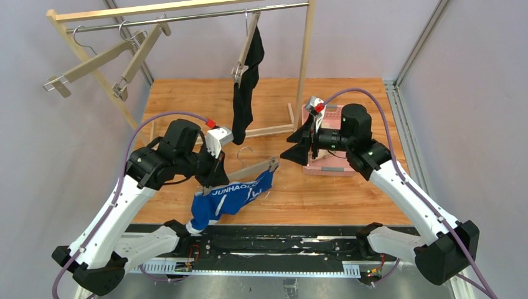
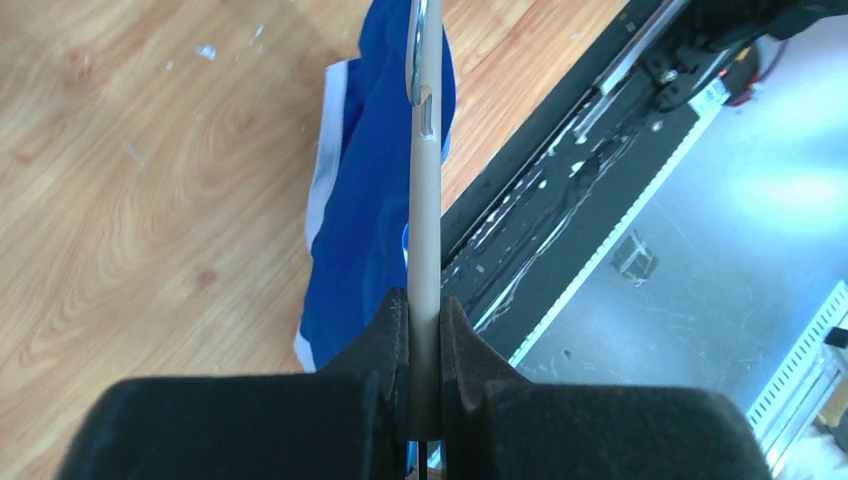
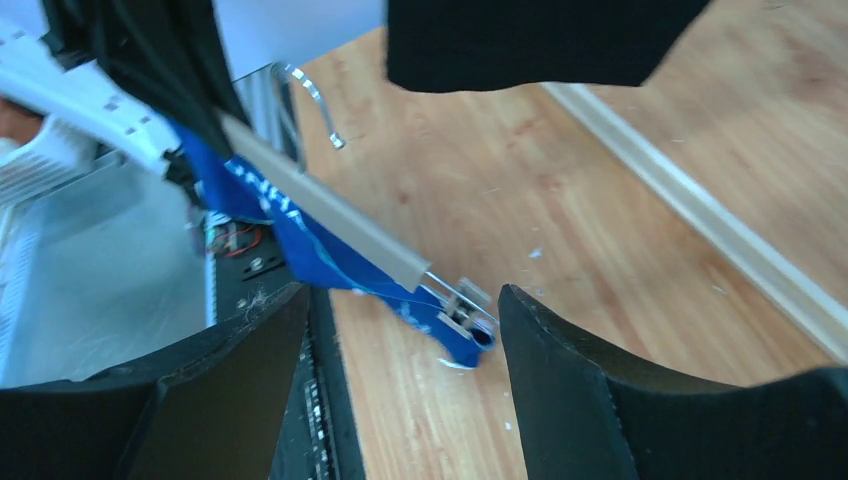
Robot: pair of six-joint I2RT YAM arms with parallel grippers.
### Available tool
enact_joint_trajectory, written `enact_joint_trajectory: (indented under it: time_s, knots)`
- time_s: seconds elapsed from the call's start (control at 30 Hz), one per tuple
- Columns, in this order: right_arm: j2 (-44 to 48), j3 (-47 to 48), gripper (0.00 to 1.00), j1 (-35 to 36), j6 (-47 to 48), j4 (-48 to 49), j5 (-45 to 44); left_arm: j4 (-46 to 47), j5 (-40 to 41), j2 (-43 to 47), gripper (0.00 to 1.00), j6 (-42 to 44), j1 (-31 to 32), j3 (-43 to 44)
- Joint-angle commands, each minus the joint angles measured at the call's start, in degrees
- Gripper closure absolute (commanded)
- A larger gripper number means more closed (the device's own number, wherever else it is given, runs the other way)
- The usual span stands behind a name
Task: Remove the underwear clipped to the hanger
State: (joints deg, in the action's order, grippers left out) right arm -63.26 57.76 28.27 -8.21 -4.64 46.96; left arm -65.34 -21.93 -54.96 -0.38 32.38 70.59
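While pinched between both fingers of the left gripper [image 2: 425,312], low in the left wrist frame, runs straight up the frame as a pale hanger [image 2: 428,190]. Shut hard on that bar, with no gap on either side. Just left of the bar: blue underwear [image 2: 365,190] with white trim, hanging over the wooden table [image 2: 150,150].

From overhead, same grip just left of centre: left gripper [image 1: 210,182] on the lower left end of the hanger [image 1: 246,171], bar rising toward the right. Below it, blue underwear [image 1: 230,199] with white lettering along the band, bottom edge draped past the near edge of the table [image 1: 348,199]. Right corner of the cloth caught in the clip [image 1: 273,165] at the bar's high end.

Right of centre, right gripper [image 1: 287,149] spread wide with nothing held, close to that clip but apart from it. Behind it, a pink basket [image 1: 327,168].

Through the right wrist frame: right gripper [image 3: 402,295] with one black finger in each bottom corner, clip [image 3: 465,305] and a blue corner of underwear [image 3: 300,240] seen in the space between. Whether truly between the fingers or beyond them, cannot tell.

Top centre overhead: black underwear [image 1: 244,103] clipped to another hanger [image 1: 248,43] on the rack [image 1: 305,56], hanging straight down. Upper left, two empty hangers [image 1: 93,62] on the same rail
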Motion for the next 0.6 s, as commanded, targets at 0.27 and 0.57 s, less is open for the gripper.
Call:
enact_joint_trajectory:
  time_s: [0.27, 0.57]
  knots:
    - [0.1, -2.3, 0.28, -1.4, 3.7, 4.6, 12.9, 10.5, -12.7, 3.6, 1.0, 0.2, 0.5, 1.8]
    - [-0.5, -1.9, 0.28, -3.9, 4.9, 4.7, 12.4, 10.5, -12.8, 4.9, 1.0, -0.3, 0.5, 2.0]
